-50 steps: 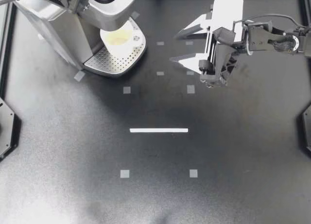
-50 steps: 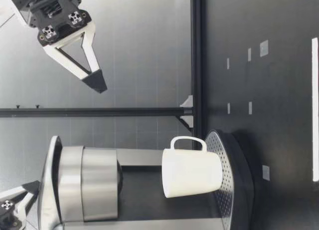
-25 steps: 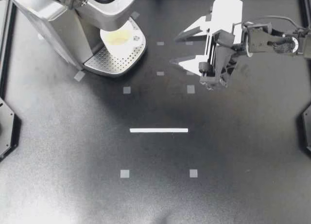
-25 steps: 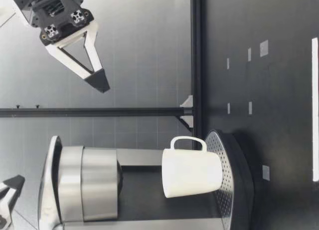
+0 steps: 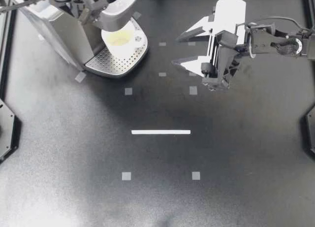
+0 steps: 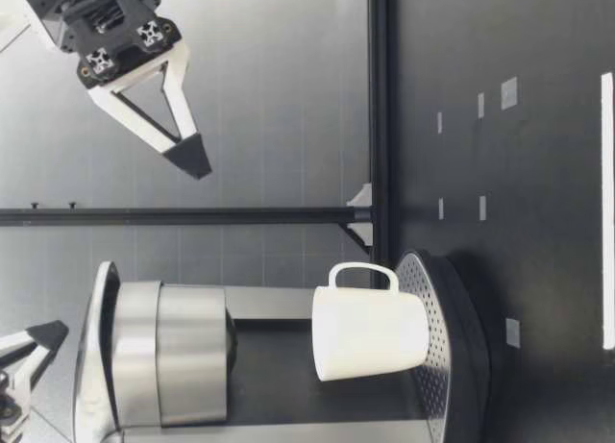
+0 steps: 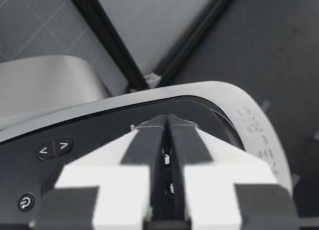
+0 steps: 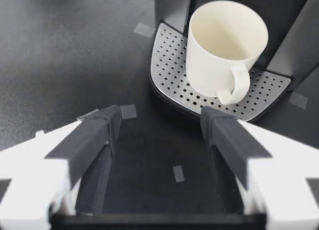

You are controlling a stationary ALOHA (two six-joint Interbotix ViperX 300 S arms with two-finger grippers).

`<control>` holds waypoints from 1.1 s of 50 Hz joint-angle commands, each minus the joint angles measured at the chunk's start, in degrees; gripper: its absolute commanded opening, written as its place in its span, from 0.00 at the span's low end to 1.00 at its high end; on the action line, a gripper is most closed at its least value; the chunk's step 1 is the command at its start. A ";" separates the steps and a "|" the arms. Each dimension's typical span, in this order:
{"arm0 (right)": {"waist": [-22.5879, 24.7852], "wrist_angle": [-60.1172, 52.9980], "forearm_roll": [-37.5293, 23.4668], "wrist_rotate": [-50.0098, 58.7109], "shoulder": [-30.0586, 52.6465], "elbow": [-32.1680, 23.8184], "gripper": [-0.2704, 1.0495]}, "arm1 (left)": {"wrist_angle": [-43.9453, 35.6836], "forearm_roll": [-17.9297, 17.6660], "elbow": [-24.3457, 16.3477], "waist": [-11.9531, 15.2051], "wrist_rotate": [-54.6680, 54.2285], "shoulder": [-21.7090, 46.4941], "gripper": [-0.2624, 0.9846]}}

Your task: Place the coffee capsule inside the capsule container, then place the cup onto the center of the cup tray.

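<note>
Standing on the perforated tray (image 5: pixel 115 64) of the machine (image 5: pixel 54 25), the cup (image 5: pixel 119 38) is right under the overhanging silver head, upright and empty as far as I can see. I cannot find the capsule in any view.

The right tool (image 5: pixel 178 48) hangs in the air well apart from the machine, its fingers spread wide and holding nothing; its own camera looks at the cup between them. The left tool (image 7: pixel 167 121) is over the black top panel of the machine, fingers pressed together. I see nothing between them.

The cup looks like glazed ceramic, so I judge it stiff, smooth, a little slippery and breakable, and light because it is empty. Its handle (image 8: pixel 237 88) points toward the right tool. The handle, or the wall near the rim, seems the good place to take it, with a firm but gentle squeeze.

The head covers most of the cup from above, so I think a reach must come from the open side. Small tape marks (image 5: pixel 128 91) and a white strip (image 5: pixel 161 132) lie on the table (image 5: pixel 246 163); they block nothing.
</note>
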 commanded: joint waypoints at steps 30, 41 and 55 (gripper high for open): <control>0.26 -0.44 0.09 -0.44 -0.97 0.18 0.68 | 3.52 2.20 -2.64 0.09 0.00 2.11 0.30; 0.26 -0.53 0.09 -0.62 -0.79 0.18 0.68 | 6.94 2.02 -2.20 0.09 0.00 2.20 0.30; 0.26 -0.97 0.09 -0.53 -0.79 0.26 0.68 | 8.61 1.32 -1.58 0.09 0.18 6.06 0.30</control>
